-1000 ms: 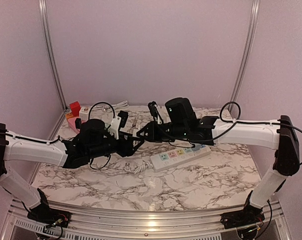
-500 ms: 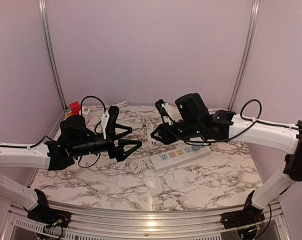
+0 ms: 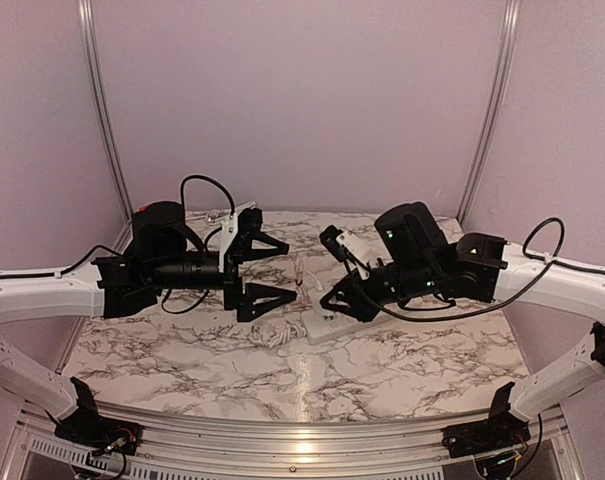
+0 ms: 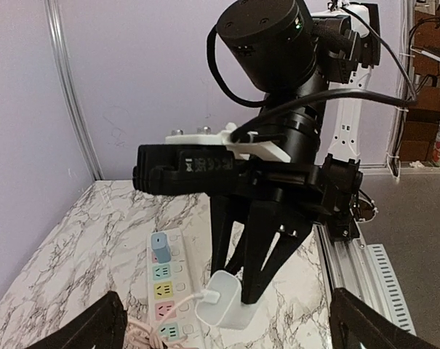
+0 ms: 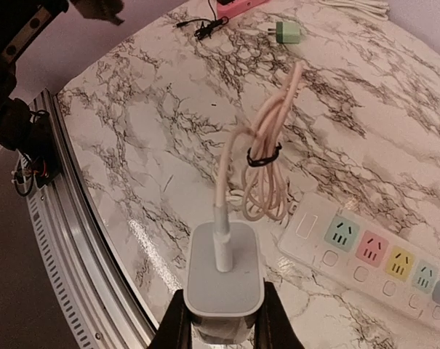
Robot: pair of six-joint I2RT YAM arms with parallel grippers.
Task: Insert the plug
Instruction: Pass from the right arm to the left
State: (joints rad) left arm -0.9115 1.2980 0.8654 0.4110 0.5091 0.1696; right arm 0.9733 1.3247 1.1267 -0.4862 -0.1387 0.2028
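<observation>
Both my arms reach inward over the bench (image 3: 182, 350), forearms about level. My left arm comes in from the left edge, wrist turned so that the left claw (image 3: 277, 270) points right toward the middle, jaws spread wide and empty, one finger above the other. My right arm comes in from the right edge, wrist tipped down and leftward. The right claw (image 5: 223, 327) is clamped on the white plug (image 5: 225, 280), which it holds clear of the bench surface near the middle. The plug's cable (image 5: 267, 167), looped and tied with a dark band, sticks out from the plug's face, clear of the bench. The strip (image 5: 380, 258) lies flat just beside and below the plug, and the plug sits in none of its sockets. A blue adapter (image 4: 160, 247) occupies one socket. A green adapter (image 5: 286, 30) lies well apart, toward the far left corner.
</observation>
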